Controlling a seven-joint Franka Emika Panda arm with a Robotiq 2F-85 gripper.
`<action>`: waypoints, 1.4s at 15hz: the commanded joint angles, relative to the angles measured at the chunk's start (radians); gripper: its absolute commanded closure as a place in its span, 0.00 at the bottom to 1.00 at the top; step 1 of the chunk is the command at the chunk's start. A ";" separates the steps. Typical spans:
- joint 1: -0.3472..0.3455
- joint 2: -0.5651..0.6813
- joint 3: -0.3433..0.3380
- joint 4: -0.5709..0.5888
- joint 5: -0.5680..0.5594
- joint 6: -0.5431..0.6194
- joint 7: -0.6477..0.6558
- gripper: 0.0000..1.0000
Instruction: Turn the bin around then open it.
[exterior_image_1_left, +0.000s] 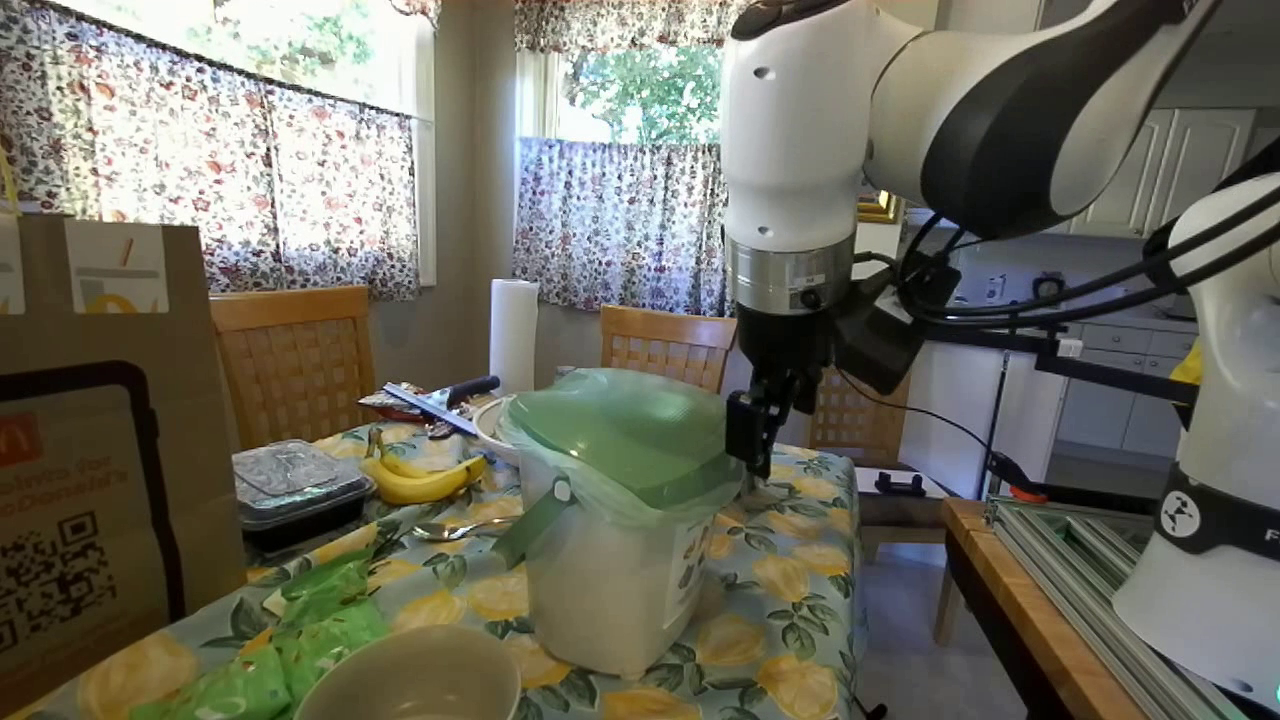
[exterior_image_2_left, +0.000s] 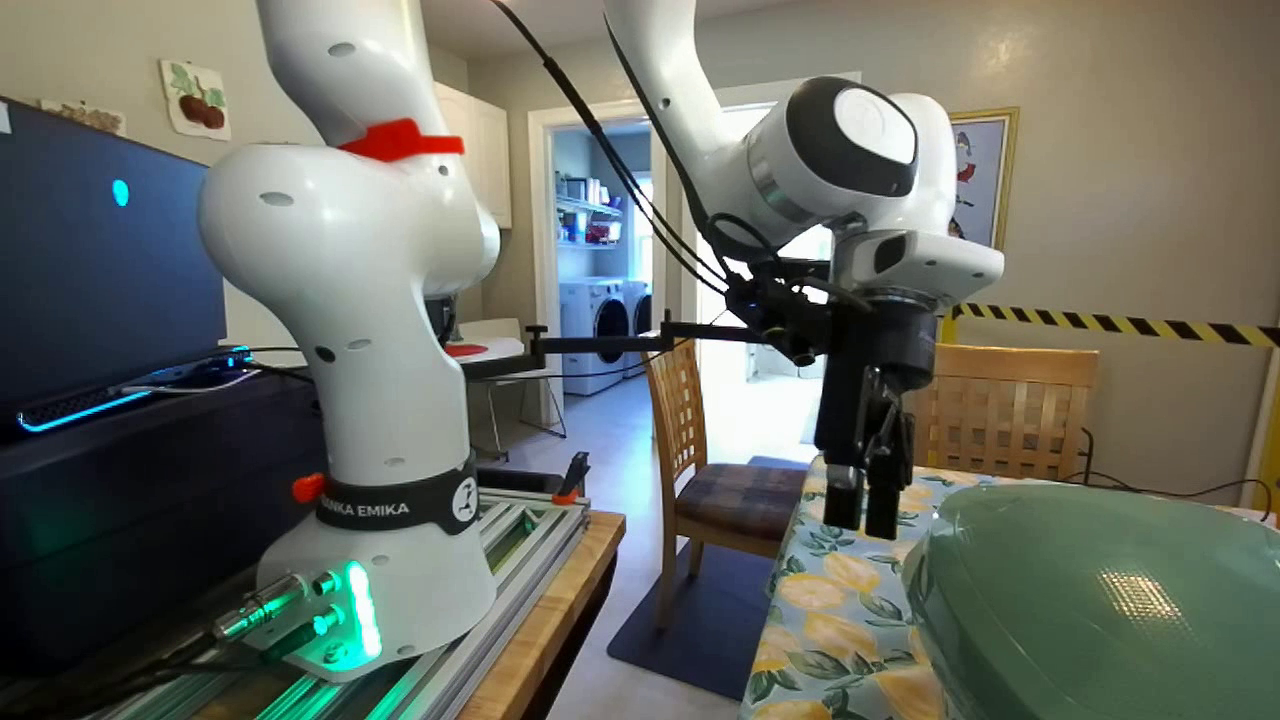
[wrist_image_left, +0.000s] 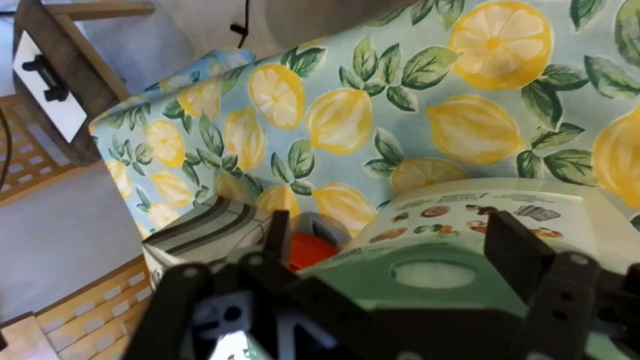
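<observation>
The bin (exterior_image_1_left: 605, 590) stands upright on the lemon-print tablecloth. Its off-white body tapers, its domed green lid (exterior_image_1_left: 620, 430) is down, and a green handle (exterior_image_1_left: 535, 525) hangs at its side. The lid (exterior_image_2_left: 1110, 600) fills the lower right of an exterior view. My gripper (exterior_image_1_left: 755, 450) points down beside the lid's edge on the robot's side; it also shows in an exterior view (exterior_image_2_left: 863, 510). In the wrist view, the gripper (wrist_image_left: 397, 245) is open, with the lid's green tab (wrist_image_left: 370, 277) and its oval slot between the fingers. The printed label (wrist_image_left: 480, 215) lies beyond. Whether the fingers touch the bin cannot be told.
A pale bowl (exterior_image_1_left: 415, 680) and green packets (exterior_image_1_left: 300, 645) lie in front of the bin. Bananas (exterior_image_1_left: 420, 480), a spoon (exterior_image_1_left: 460, 528), a black container (exterior_image_1_left: 300, 500) and a paper towel roll (exterior_image_1_left: 513, 335) are beyond. A large paper bag (exterior_image_1_left: 100, 450) stands at the side.
</observation>
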 joint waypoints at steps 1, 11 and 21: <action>0.024 0.038 0.004 0.002 -0.109 -0.007 0.065 0.00; 0.067 0.044 0.009 -0.005 -0.165 -0.051 0.043 0.00; 0.151 0.082 0.046 -0.059 -0.672 -0.114 0.052 0.00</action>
